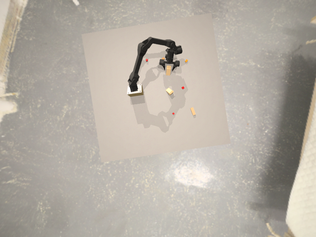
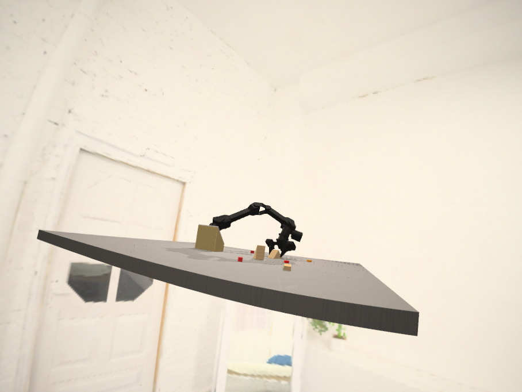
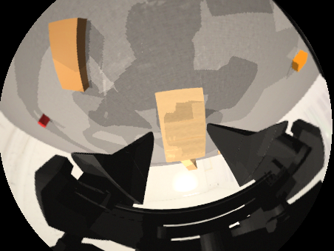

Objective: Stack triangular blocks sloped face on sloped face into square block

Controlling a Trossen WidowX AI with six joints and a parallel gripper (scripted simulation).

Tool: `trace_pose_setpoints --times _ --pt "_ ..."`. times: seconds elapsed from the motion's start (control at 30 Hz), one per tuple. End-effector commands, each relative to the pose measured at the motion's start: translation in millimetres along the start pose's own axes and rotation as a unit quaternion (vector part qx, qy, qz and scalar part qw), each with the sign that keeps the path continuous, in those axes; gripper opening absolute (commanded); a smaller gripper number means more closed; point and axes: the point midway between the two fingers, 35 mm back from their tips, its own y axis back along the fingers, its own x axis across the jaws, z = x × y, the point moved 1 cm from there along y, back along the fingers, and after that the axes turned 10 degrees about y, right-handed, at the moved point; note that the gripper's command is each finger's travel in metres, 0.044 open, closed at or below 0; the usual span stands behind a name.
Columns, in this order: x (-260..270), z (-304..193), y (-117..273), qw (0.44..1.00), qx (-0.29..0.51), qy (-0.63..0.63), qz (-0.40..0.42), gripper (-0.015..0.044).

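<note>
Pincer (image 1: 168, 70) (image 2: 276, 254) (image 3: 181, 131): open, gaps on both sides of the block (image 1: 168, 71) (image 2: 274, 253) (image 3: 181, 125).
Block: upper centre from above, on the worktop (image 1: 115, 127) (image 2: 337, 287) (image 3: 148, 55).
Grip: we centre first, then close evenly so it doesn't twist.
Arm (image 1: 137, 61) (image 2: 240, 212): we arch it high, wrist bent down.
</note>
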Motion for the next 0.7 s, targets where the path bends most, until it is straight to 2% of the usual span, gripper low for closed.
trace_pose_setpoints --times 0.0,0.1,0.33,0.5,0.67 --pt "0 0 0 1.0 0.0 0.0 0.0 0.0256" --pt "0 0 0 1.0 0.0 0.0 0.0 0.0177" --pt "0 0 0 1.0 0.0 0.0 0.0 0.0131" --pt "0 -2 3 1.0 0.0 0.0 0.0 0.0" --pt "0 -14 21 1.0 0.001 0.0 0.0 0.0"
